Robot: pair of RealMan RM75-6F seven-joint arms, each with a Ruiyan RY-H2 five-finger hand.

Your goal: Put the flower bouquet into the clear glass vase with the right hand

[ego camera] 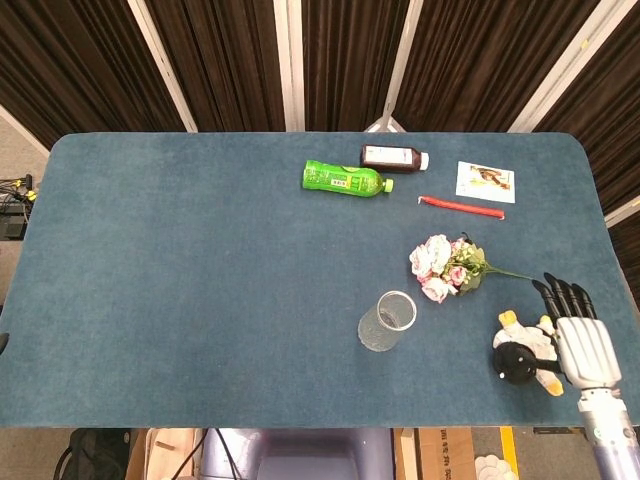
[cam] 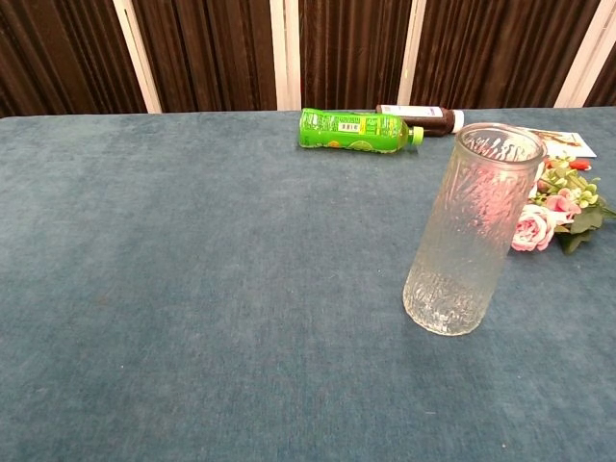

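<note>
A pink and white flower bouquet [ego camera: 446, 266] lies on the blue table, its green stem pointing right. In the chest view the bouquet [cam: 563, 212] shows at the right edge, partly behind the vase. The clear glass vase [ego camera: 386, 320] stands upright in front and to the left of it; up close the vase [cam: 471, 229] holds nothing. My right hand [ego camera: 578, 336] hovers at the table's front right corner, fingers straight and apart, holding nothing, its fingertips a little short of the stem's end. The left hand is out of sight.
A black and white plush penguin [ego camera: 526, 352] lies just left of my right hand. At the back lie a green bottle [ego camera: 345, 179], a brown bottle [ego camera: 393, 158], a card [ego camera: 485, 181] and a red strip [ego camera: 461, 207].
</note>
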